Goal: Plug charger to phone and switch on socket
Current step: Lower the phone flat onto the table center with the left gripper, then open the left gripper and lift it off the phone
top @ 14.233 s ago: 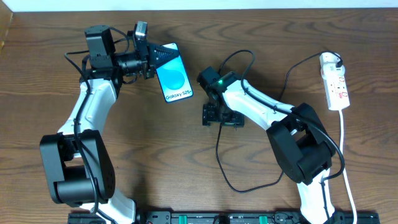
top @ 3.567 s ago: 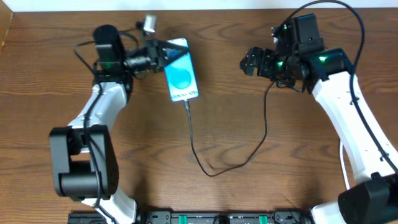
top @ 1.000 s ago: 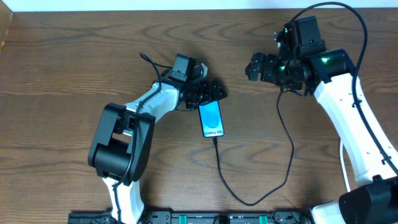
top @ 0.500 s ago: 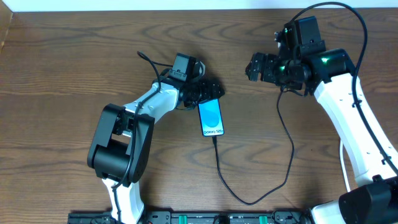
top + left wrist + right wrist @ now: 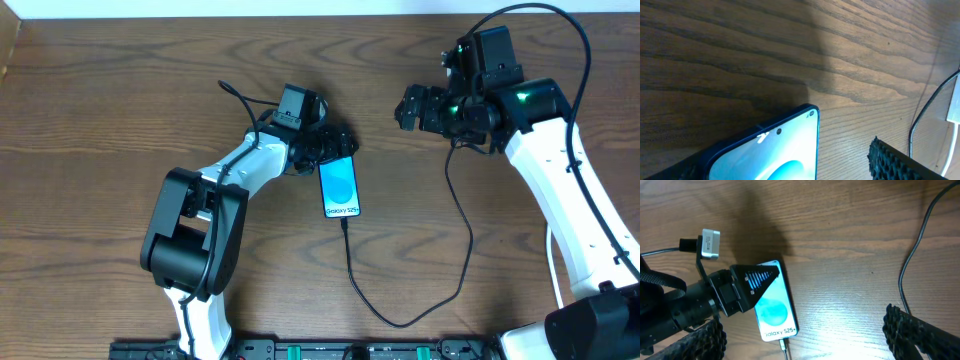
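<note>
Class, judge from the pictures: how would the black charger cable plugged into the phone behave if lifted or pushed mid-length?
Probably floppy: the charger cable lies in a loose curve on the table, so it would sag. It looks thin, so likely light and easily slid. Since it enters the phone, a hard tug might drag that along.

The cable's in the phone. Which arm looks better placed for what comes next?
Probably right: the right gripper is open and empty, and the cable runs up toward it. The left gripper straddles the phone.
</note>
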`<state>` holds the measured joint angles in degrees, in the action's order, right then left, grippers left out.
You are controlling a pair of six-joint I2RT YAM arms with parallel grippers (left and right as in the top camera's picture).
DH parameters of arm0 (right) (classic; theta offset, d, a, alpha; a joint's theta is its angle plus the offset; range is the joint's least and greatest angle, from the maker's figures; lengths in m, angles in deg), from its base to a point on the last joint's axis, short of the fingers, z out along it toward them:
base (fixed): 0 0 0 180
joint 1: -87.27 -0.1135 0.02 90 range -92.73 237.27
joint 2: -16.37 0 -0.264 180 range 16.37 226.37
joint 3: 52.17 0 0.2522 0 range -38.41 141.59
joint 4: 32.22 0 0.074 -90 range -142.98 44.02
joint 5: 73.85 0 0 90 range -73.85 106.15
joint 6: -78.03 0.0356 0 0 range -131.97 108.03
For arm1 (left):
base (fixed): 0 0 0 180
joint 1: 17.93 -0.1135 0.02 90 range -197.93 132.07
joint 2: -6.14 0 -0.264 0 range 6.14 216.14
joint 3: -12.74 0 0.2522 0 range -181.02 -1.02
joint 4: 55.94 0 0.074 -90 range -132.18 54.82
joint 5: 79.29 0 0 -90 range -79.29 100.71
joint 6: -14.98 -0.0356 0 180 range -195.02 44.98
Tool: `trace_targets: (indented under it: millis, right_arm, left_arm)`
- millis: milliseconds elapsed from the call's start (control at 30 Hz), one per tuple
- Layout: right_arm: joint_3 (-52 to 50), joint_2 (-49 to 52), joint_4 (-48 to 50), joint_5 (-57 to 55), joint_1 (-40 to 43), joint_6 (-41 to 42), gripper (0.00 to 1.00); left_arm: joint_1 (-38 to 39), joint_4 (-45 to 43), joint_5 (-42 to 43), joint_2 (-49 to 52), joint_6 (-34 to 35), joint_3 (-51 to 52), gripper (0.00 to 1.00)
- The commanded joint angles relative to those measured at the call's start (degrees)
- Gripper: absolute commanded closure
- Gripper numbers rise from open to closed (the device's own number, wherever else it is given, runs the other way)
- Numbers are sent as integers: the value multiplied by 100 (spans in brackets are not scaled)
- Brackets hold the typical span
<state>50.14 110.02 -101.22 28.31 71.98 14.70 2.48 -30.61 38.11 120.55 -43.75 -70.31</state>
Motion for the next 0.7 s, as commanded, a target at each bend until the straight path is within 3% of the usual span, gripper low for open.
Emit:
trace_targets:
  millis: [0, 400, 667]
  right_arm:
    - [55, -74, -2, -26, -13, -63, 1]
    - [55, -74, -66, -28, -13, -63, 1]
    - [52, -74, -133, -160, -13, -61, 1]
  left_arm:
    - [-66, 221, -1108, 433, -63, 286, 12]
    - [-79, 243, -1515, 308, -302, 273, 8]
    - [-197, 988, -2426, -1010, -999, 103, 8]
